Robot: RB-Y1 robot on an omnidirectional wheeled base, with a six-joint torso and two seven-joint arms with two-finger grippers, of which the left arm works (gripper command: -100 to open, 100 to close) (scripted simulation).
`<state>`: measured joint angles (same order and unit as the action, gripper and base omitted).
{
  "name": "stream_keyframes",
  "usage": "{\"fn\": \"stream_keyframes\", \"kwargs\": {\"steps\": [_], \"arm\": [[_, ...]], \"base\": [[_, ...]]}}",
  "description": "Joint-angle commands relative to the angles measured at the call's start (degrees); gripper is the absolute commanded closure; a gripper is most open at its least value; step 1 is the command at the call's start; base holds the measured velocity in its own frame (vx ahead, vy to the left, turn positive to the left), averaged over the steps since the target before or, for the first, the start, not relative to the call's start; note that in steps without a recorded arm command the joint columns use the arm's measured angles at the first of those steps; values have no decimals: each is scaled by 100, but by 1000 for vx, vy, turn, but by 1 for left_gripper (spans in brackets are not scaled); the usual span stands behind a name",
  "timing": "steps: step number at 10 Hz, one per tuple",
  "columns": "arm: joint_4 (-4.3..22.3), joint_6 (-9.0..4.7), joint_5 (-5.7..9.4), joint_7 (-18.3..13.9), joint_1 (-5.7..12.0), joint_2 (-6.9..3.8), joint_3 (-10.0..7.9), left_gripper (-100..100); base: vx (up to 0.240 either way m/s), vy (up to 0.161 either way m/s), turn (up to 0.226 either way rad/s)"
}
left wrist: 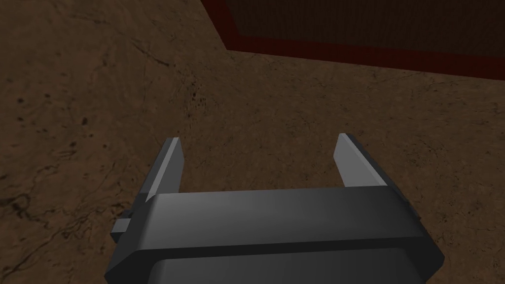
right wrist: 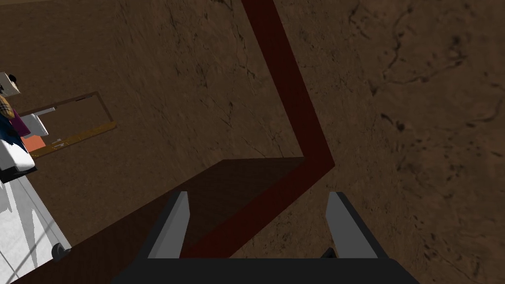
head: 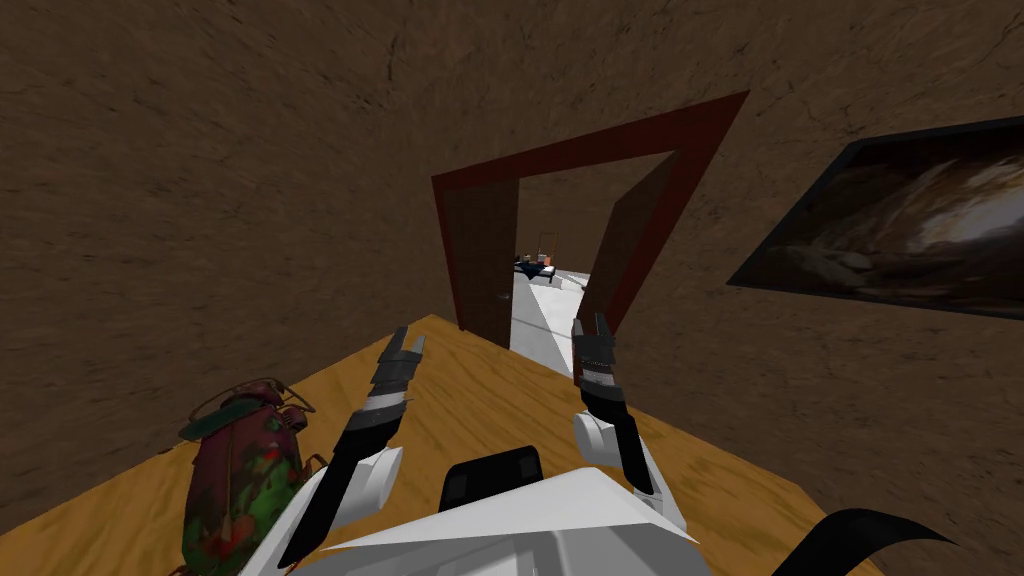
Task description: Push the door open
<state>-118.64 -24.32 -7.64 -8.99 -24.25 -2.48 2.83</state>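
Observation:
A doorway with a dark red frame (head: pixel 700 140) stands ahead in the brown wall. Its dark brown door panel (head: pixel 630 250) is swung away into the far room on the opening's right side, leaving a gap onto a white floor (head: pixel 540 320). My right gripper (head: pixel 590 325) is open and raised in front of the panel's lower part; whether it touches I cannot tell. In the right wrist view the gripper (right wrist: pixel 258 195) points at the panel (right wrist: pixel 217 197), with the frame (right wrist: pixel 291 98) beside it and a knob (right wrist: pixel 59 251) near the panel's free edge. My left gripper (head: pixel 408 342) is open, left of the doorway, facing the wall (left wrist: pixel 260 143).
I stand on a wooden floor (head: pixel 480 400). A large red and green beetle-shaped object (head: pixel 240 470) lies close at my left. A dark framed picture (head: pixel 900 230) hangs on the right wall. Small furniture and objects (head: pixel 537 265) stand in the far room.

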Motion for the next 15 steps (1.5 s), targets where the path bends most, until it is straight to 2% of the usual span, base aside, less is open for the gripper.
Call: {"fn": "stream_keyframes", "kwargs": {"steps": [1,2,4,5,15], "arm": [[178,-67,-26,-18,58,-25,1,-100],[371,-128,-55,-48,114,-63,2,-100],[563,-190,-84,-78,170,-101,4,-100],[763,-254,-115,-109,228,-137,5,-100],[1858,-604,-282,-281,547,-282,12,-100]], "base": [[90,-11,-48],[129,-26,-63],[126,2,-65],[138,5,-84],[105,-8,-57]]}}
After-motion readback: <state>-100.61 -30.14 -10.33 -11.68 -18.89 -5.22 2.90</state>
